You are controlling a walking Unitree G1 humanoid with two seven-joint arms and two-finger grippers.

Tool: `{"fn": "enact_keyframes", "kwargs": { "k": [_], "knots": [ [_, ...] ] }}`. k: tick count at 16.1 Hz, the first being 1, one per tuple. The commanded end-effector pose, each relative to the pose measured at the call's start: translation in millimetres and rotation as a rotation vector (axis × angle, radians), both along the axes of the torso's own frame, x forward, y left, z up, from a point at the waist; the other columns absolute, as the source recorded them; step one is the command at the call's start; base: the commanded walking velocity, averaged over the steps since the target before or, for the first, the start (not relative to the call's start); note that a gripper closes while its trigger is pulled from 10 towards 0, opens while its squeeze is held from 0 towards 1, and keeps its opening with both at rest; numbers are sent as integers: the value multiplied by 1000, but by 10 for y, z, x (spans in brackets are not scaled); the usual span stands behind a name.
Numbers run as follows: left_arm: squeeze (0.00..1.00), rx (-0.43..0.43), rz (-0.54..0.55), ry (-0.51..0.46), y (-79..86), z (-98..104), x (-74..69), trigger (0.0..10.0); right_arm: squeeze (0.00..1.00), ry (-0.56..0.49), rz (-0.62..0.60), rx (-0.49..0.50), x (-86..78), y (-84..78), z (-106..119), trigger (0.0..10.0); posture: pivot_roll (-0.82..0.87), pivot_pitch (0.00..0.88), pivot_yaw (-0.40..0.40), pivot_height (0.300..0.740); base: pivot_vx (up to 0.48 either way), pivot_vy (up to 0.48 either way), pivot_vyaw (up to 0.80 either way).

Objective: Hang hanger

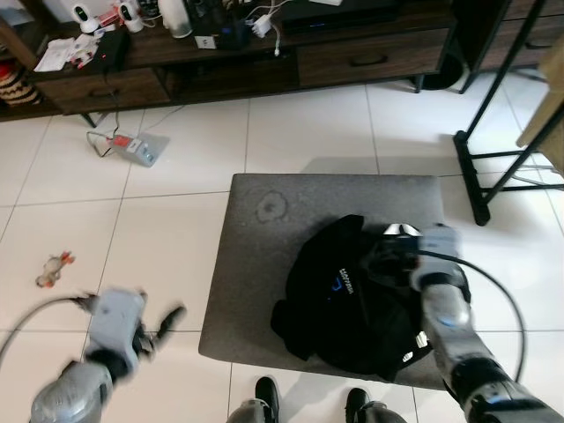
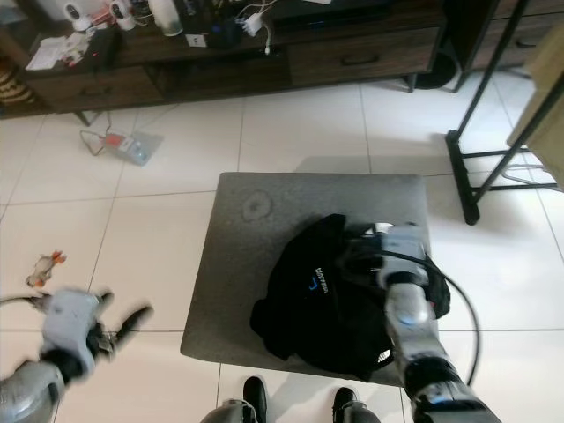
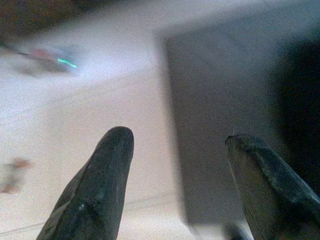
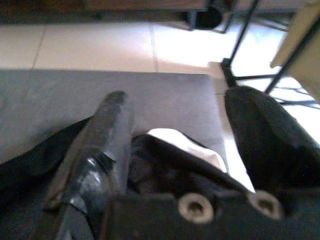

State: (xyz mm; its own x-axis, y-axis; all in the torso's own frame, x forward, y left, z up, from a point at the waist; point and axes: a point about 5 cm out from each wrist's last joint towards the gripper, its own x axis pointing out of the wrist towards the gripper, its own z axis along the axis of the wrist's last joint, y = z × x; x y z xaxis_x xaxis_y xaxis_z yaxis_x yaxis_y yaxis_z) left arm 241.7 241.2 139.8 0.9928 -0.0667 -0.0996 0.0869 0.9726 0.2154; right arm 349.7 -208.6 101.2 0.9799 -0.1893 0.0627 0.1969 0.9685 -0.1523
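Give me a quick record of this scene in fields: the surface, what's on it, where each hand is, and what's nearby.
surface: grey ottoman on a white tile floor
garment: black garment bunched on the ottoman's right half, small light logo showing
right hand: right hand open, over the garment's right side, a pale patch between its fingers
left hand: left hand open, over the floor left of the ottoman, blurred
rack: black metal rack to the right
other: dark TV cabinet beyond; power strip on the floor
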Motion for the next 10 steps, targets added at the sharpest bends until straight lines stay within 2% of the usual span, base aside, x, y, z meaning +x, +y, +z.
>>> {"fn": "enact_keyframes", "kwargs": {
  "k": [1, 2, 3, 5, 7, 8, 10],
  "knots": [
    [0, 27, 142, -92, 252, 144, -12, 10000, 0, -7, 2, 34, -69, -35, -67, 10000, 193, 403, 141, 740, 0, 0, 0],
    [0, 2, 185, -172, 348, 290, 60, 10000, 0, -36, 17, 61, -94, -74, -47, 10000, 185, 358, 122, 740, 0, 0, 0],
    [0, -61, 170, -207, 345, 356, 131, 10000, 0, -60, 46, 55, -115, -77, -26, 10000, 173, 329, 111, 740, 0, 0, 0],
    [0, -73, 135, -190, 246, 242, 211, 10000, 0, -86, 70, 63, -113, -39, 5, 10000, 132, 252, 82, 740, 0, 0, 0],
    [0, -87, 122, -197, 137, 138, 297, 10000, 0, -111, 117, 76, -100, 65, 32, 10000, 117, 172, 62, 740, 0, 0, 0],
    [0, -99, 123, -212, 121, 142, 341, 10000, 0, -106, 141, 82, -83, 117, 33, 10000, 115, 110, 53, 740, 0, 0, 0],
    [0, -105, 137, -230, 192, 140, 336, 10000, 0, -118, 166, 99, -67, 187, 56, 10000, 109, 48, 48, 740, 0, 0, 0]
  ]
}}
